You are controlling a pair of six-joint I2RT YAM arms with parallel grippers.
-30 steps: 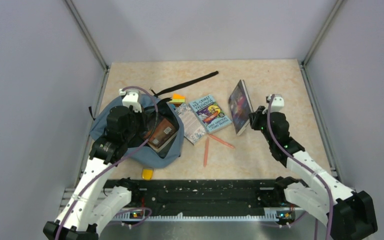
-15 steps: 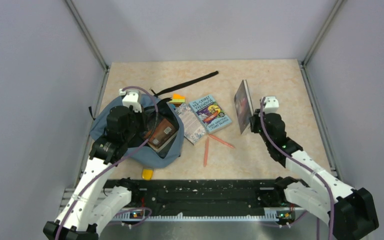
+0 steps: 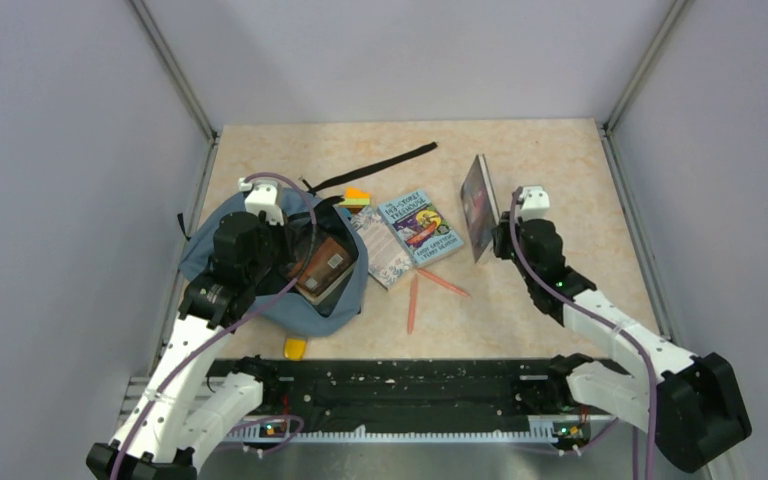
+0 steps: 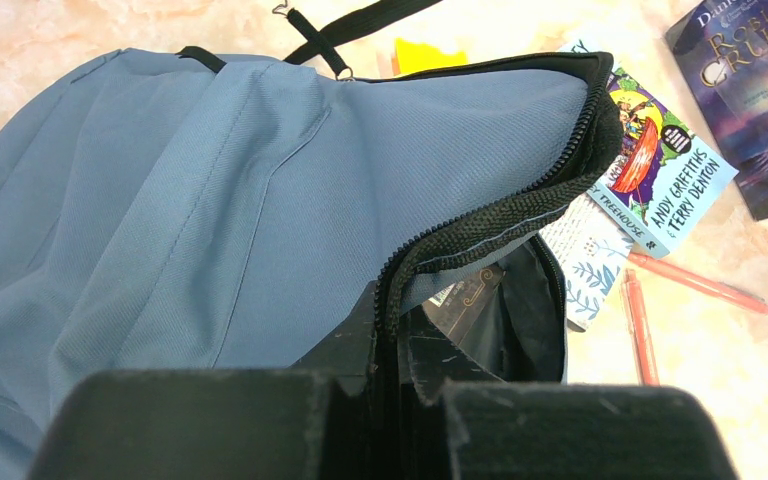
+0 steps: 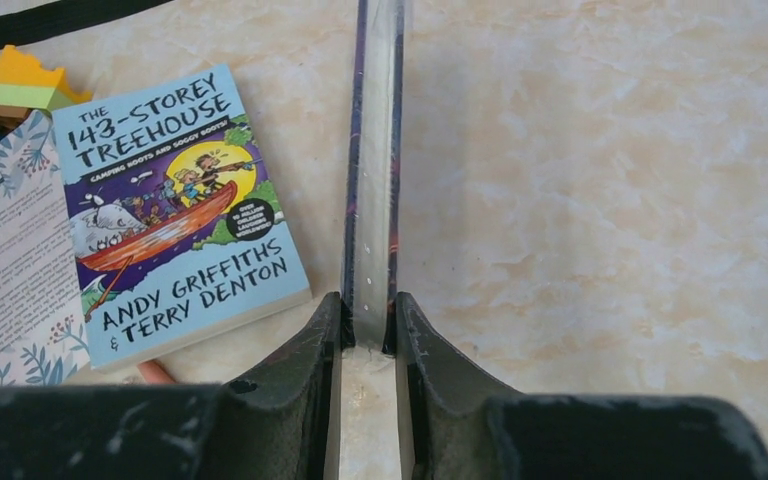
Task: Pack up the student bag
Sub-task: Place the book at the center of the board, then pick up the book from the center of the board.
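The slate-blue student bag (image 3: 222,222) lies open at the left, with a brown book (image 3: 322,266) inside. My left gripper (image 4: 397,330) is shut on the bag's black zipper edge (image 4: 520,205) and holds the opening up. My right gripper (image 5: 370,325) is shut on the lower edge of a dark purple book (image 5: 373,150), which stands on edge, right of centre in the top view (image 3: 476,205). The blue Treehouse book (image 3: 420,227) lies flat between bag and held book, with a white floral book (image 3: 380,247) next to it.
Two orange pens (image 3: 430,285) lie near the front of the books. A yellow and green block (image 3: 357,197) sits behind the bag. A black strap (image 3: 380,166) runs across the back. A yellow item (image 3: 295,347) lies at the near edge. Walls close in on both sides.
My right gripper has turned the purple book slightly, and it still stands on edge. The left arm and bag have not moved.
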